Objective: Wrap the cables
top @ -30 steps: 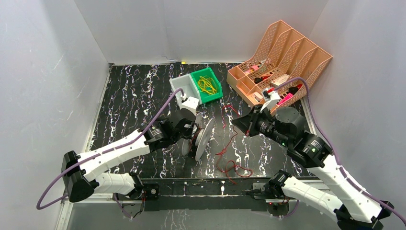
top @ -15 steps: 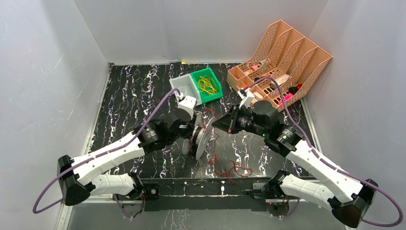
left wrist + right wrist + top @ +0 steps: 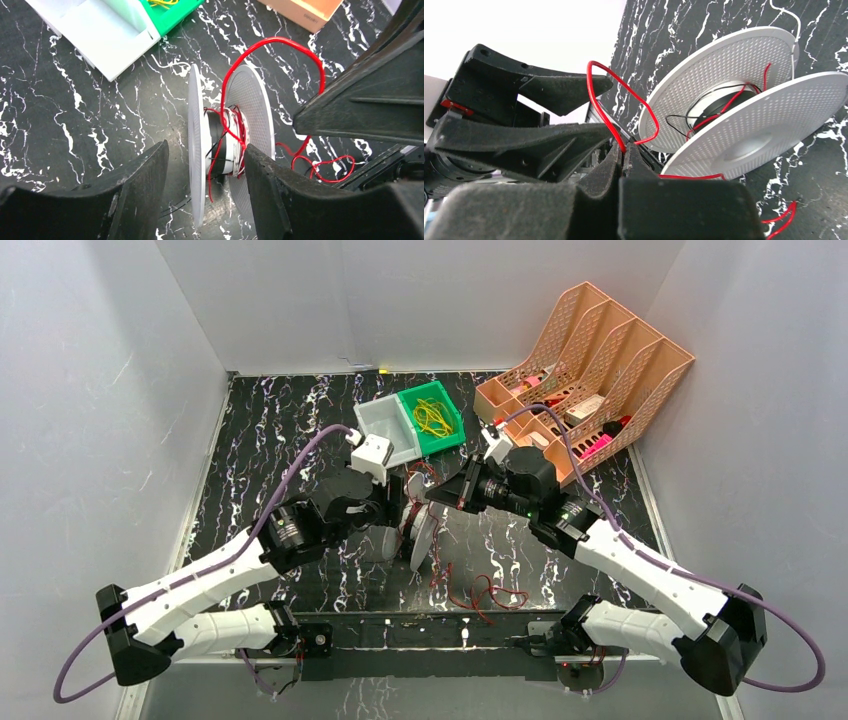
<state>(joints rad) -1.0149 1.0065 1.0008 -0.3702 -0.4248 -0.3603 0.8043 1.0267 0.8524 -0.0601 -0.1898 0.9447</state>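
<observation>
The red wire [image 3: 282, 39] is partly wound on a white spool [image 3: 196, 140] and loops up from it into the right gripper [image 3: 624, 150], whose fingers are pinched together on it. The left gripper [image 3: 205, 150] is held above the spool, fingers spread wide apart.

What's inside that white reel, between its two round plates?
A few turns of red wire and a thin black strand sit around a dark hub. The hub's far side is hidden by the plates.
</observation>
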